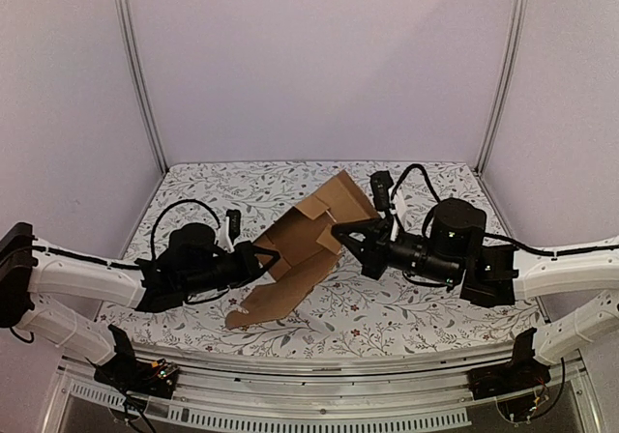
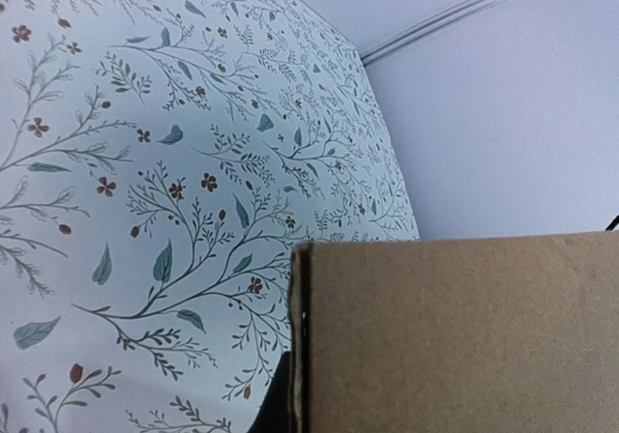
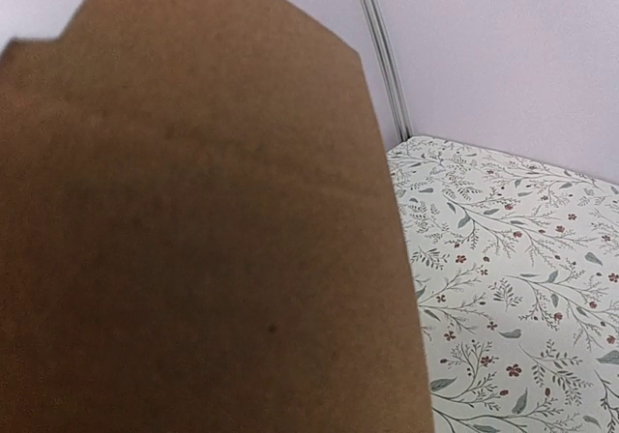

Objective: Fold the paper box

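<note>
The paper box (image 1: 305, 249) is held up, tilted, over the middle of the floral table (image 1: 406, 307), part-formed. One long flap trails on the cloth toward 7 o'clock, a notched panel stands tilted up toward 1 o'clock, and a shallow trough sits between them.

The left gripper (image 1: 268, 257) comes in from 9 o'clock with its jaws closed, and from above it appears pinched on the box's near-left wall. Its own camera shows floral cloth and wall beyond a flat brown face and a cut edge close to the lens, with no fingers visible. The right gripper (image 1: 340, 232) comes in from 3 o'clock, also closed, and seems to nip the edge of the raised panel. Cardboard fills most of its wrist view, so the contact itself is hidden.

The sheet looks light and thin. It is probably stiff across each panel but ready to hinge along the scored lines, and likely to spring back if released before a tab is tucked. The surface is matt and unprinted, so the pads should hold it with a modest squeeze; a hard pinch could crease or dent a wall.

The best holds look to be close to a fold line or a panel edge, one hand bracing the base wall at 9 o'clock while the other swings the flap at 1 o'clock. A grip out on the free flap at 7 o'clock would probably just bend it
</note>
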Motion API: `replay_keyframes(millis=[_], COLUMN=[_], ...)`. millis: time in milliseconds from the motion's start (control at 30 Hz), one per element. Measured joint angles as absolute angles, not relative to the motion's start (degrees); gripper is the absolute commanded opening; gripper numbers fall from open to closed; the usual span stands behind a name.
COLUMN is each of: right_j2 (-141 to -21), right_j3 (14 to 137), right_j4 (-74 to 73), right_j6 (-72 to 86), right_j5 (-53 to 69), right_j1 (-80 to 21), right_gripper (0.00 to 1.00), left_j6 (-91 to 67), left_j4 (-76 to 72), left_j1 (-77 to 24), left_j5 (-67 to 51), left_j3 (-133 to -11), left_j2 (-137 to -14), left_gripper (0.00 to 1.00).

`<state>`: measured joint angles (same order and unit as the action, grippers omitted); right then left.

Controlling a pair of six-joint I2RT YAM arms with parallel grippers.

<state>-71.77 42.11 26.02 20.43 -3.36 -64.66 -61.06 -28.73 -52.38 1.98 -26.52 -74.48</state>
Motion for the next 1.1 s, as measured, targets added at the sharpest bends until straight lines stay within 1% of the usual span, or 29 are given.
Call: replay_keyframes(millis=[200,500,867,1100], right_j2=[-72.0,-72.7,-72.6,-68.2], right_j3=[41.1,41.1,40.4,40.0], right_j4=[23.5,19.9,16.8,12.0], right_j6=[20.5,19.1,17.3,16.0], right_j5=[-5.1,-10.2,-12.1,-13.2], right_j1=[-66.4,-69.8,-70.7,-70.9], right_gripper=[0.0,0.0,0.0,0.0], left_j6=[-58.0,-54.1,-48.8,-45.6], left_j4=[-24.0,-18.0,-10.8,-10.5], left_j1=[-51.5,-48.5,-46.8,-46.7], left_j5=[1.5,-2.3,-3.7,-3.6], left_j3=[-27.4,-29.9,-33.8,-34.4], left_j2=[-73.7,-73.7,-73.6,-73.4], left_gripper=[0.0,0.0,0.0,0.0])
